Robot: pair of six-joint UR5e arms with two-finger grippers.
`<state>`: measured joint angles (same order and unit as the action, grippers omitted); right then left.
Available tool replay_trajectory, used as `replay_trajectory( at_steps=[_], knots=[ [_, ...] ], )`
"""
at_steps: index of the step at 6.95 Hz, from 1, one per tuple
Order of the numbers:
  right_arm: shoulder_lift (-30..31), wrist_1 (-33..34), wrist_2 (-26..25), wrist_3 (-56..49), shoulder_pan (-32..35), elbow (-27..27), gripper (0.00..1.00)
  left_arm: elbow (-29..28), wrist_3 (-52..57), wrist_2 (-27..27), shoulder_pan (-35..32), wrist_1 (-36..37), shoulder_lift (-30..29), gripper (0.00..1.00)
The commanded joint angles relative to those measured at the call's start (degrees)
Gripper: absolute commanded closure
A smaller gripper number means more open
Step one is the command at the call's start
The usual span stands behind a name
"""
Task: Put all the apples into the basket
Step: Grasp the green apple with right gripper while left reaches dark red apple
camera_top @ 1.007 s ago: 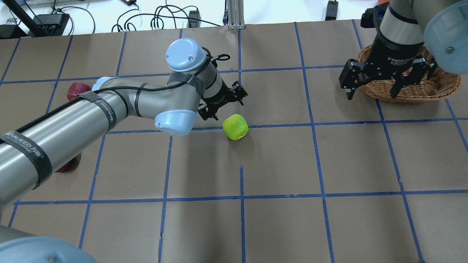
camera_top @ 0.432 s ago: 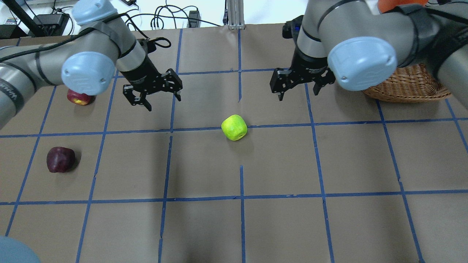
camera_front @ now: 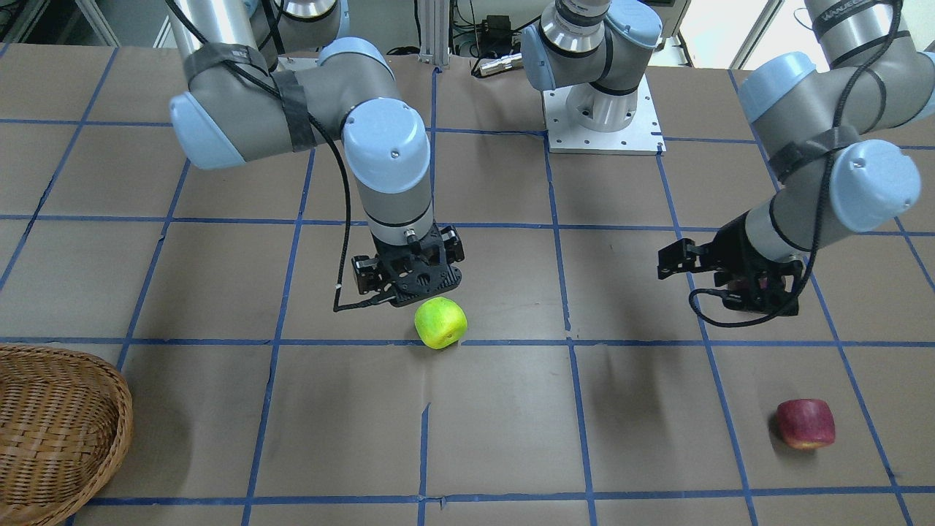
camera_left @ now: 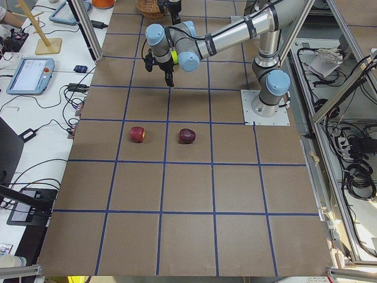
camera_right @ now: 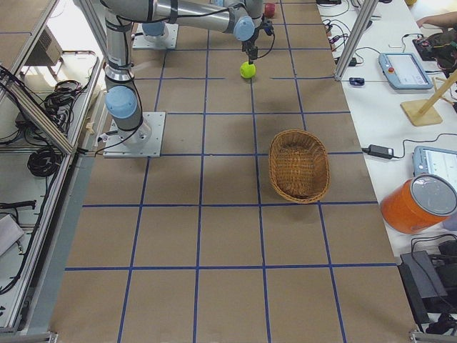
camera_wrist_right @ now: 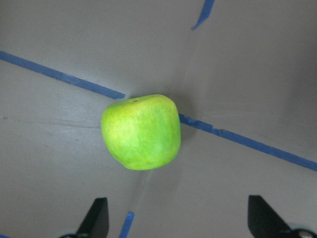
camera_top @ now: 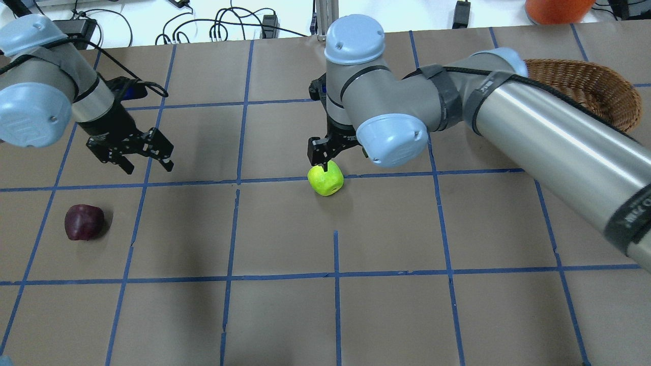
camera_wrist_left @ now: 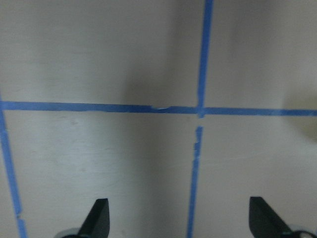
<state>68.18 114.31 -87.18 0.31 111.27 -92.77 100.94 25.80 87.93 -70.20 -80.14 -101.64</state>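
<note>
The yellow-green apple (camera_top: 325,179) lies on the brown paper at mid-table, also in the front-facing view (camera_front: 440,323) and the right wrist view (camera_wrist_right: 141,131). My right gripper (camera_top: 333,155) hangs open just above and behind it, fingertips (camera_wrist_right: 99,218) wide apart. My left gripper (camera_top: 147,163) is open and empty over bare paper at the left. The dark maroon apple (camera_top: 84,222) lies below and left of it. The red apple (camera_front: 805,424) lies apart; in the overhead view my left arm hides it. The wicker basket (camera_top: 610,89) stands at the far right, and no apples show in it (camera_right: 298,166).
Blue tape lines grid the paper. An orange container (camera_top: 557,7) and cables (camera_top: 218,25) sit beyond the far edge. The robot's base plate (camera_front: 603,109) is at the near edge. My right arm (camera_top: 534,127) spans from the right side to mid-table.
My right gripper has swept left from the basket to just over the yellow-green apple. My left gripper has drawn back from that apple to the table's left side. The apples have not moved.
</note>
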Motion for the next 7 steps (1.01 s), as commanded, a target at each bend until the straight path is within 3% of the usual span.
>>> replay_trajectory(
  at_steps=[1, 3, 5, 6, 7],
  knots=[
    [-4.88, 4.25, -0.01, -0.58, 1.32, 0.22, 0.00, 0.66, 16.59, 3.37, 8.91, 3.12, -0.83, 0.00],
    [-9.45, 9.69, -0.18, -0.67, 1.32, 0.23, 0.00, 3.19, 28.65, 3.65, 16.38, 7.26, -1.72, 0.00],
    [-11.31, 10.67, -0.62, -0.40, 1.32, -0.13, 0.00, 9.49, 32.03, 3.65, 20.53, 15.76, -2.69, 0.00],
    [-11.23, 10.59, -0.89, -0.66, 1.23, 0.40, 0.49, 13.54, 31.95, 3.56, 20.63, 24.25, -3.82, 0.00],
    [-10.62, 10.50, -0.80, -0.67, 0.62, 0.58, 0.99, 15.14, 31.25, 3.22, 20.63, 27.12, -5.22, 0.00]
  ],
)
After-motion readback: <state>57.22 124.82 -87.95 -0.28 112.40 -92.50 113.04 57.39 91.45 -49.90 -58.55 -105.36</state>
